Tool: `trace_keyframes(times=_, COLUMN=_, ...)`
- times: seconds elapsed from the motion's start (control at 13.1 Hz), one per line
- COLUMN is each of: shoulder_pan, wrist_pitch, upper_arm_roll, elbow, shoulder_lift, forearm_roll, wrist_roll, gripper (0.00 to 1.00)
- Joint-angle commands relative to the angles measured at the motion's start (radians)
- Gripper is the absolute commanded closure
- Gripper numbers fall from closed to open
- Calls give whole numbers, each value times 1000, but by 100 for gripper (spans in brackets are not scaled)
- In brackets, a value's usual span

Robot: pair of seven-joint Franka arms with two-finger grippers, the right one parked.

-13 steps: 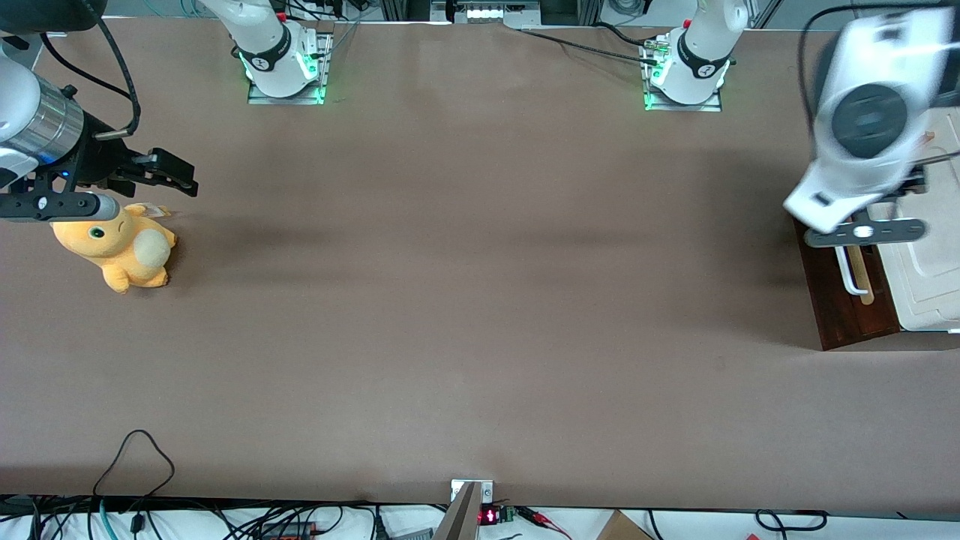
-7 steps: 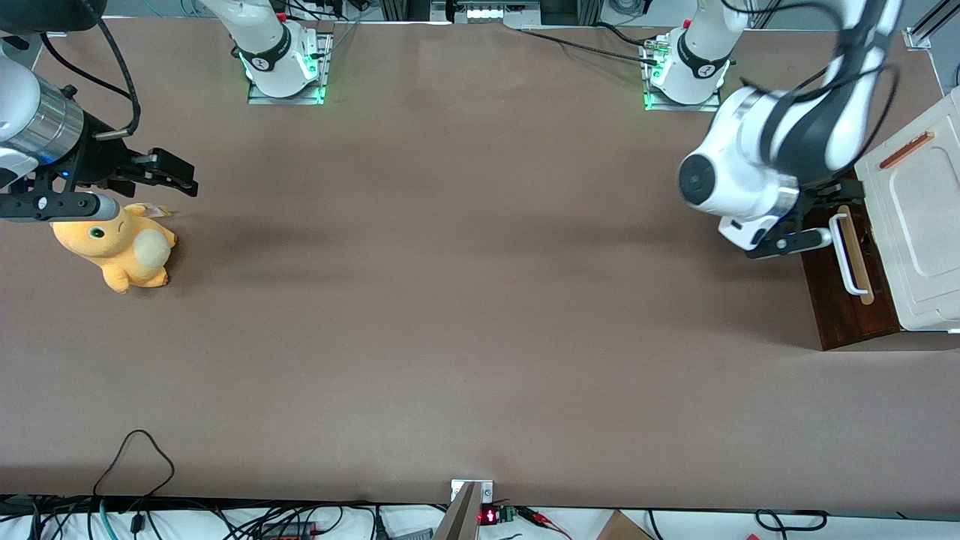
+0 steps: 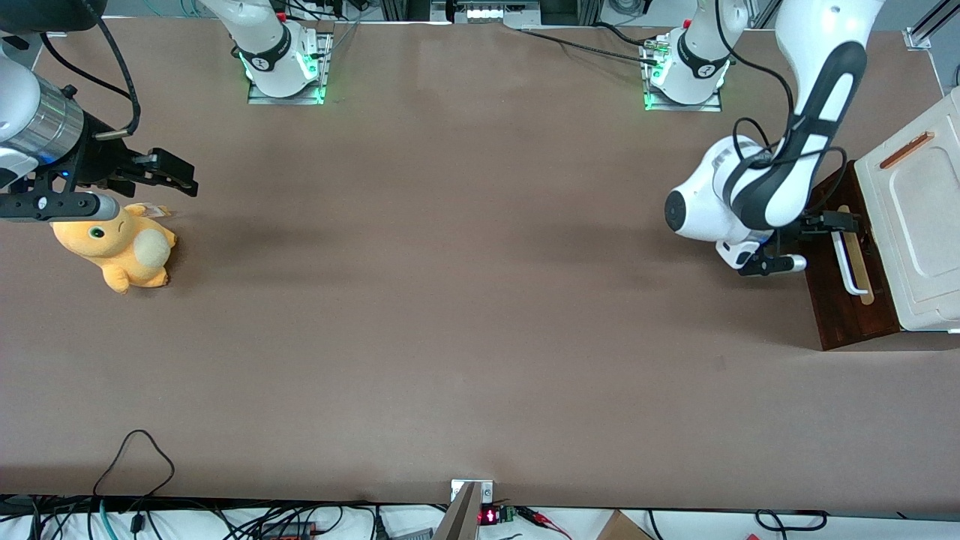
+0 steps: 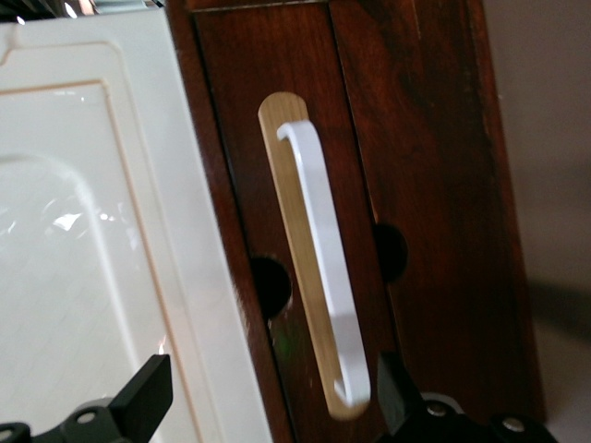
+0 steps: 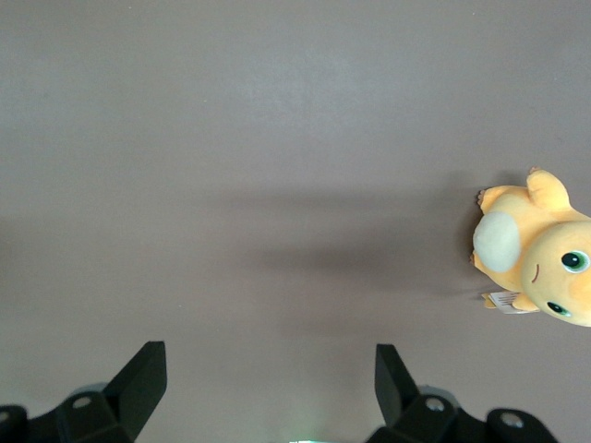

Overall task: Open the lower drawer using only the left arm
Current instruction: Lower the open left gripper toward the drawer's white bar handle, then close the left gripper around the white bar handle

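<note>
Lower drawer (image 3: 840, 300) judged rigid; grip its white bar handle (image 4: 323, 258) mid-span; gripper (image 4: 272, 392), just before the handle, has fingers (image 4: 148, 392) spread.

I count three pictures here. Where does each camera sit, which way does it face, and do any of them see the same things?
Front view: high above the table edge, looking down at the left arm, its gripper by the lower drawer, and the plush toy.
Left wrist view: on the working arm, facing the white handle; open gripper fingers show.
Right wrist view: on the parked arm, facing the table.
Shared: drawer in front and left wrist views; toy in front and right wrist views.
</note>
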Motion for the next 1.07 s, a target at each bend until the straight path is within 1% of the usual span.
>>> trace_keyframes(times=0.0, shoulder_pan=-40, wrist_pitch=-5, upper_arm_roll=27, elbow=-18, shoulder_lift=20, forearm_roll=47, wrist_roll=-66, gripper=2)
trace_keyframes(times=0.08, shoulder_pan=-40, wrist_pitch=-7, upper_arm_roll=30, elbow=-23, shoulder_lift=34, forearm_roll=55, wrist_roll=-78, gripper=2)
trace_keyframes(times=0.15, shoulder_pan=-40, wrist_pitch=-8, upper_arm_roll=35, elbow=-23, shoulder_lift=42, forearm_roll=79, wrist_roll=-101, gripper=2)
trace_keyframes(times=0.38, shoulder_pan=-45, wrist_pitch=-37, upper_arm_roll=39, elbow=-20, shoulder_lift=74, forearm_roll=98, wrist_roll=-152, gripper=3)
trace_keyframes(times=0.46, shoulder_pan=-48, wrist_pitch=-33, upper_arm_roll=41, elbow=-25, shoulder_lift=82, forearm_roll=108, wrist_roll=-202, gripper=3)
trace_keyframes(times=0.53, shoulder_pan=-48, wrist_pitch=-27, upper_arm_roll=42, elbow=-47, shoulder_lift=95, forearm_roll=143, wrist_roll=-285, gripper=3)
trace_keyframes(times=0.61, shoulder_pan=-48, wrist_pitch=-27, upper_arm_roll=56, elbow=-58, shoulder_lift=102, forearm_roll=171, wrist_roll=-313, gripper=3)
trace_keyframes(times=0.76, shoulder_pan=-47, wrist_pitch=-25, upper_arm_roll=61, elbow=-58, shoulder_lift=100, forearm_roll=174, wrist_roll=-307, gripper=3)
trace_keyframes(times=0.99, shoulder_pan=-39, wrist_pitch=1, upper_arm_roll=94, elbow=-54, shoulder_lift=97, forearm_roll=177, wrist_roll=-250, gripper=4)
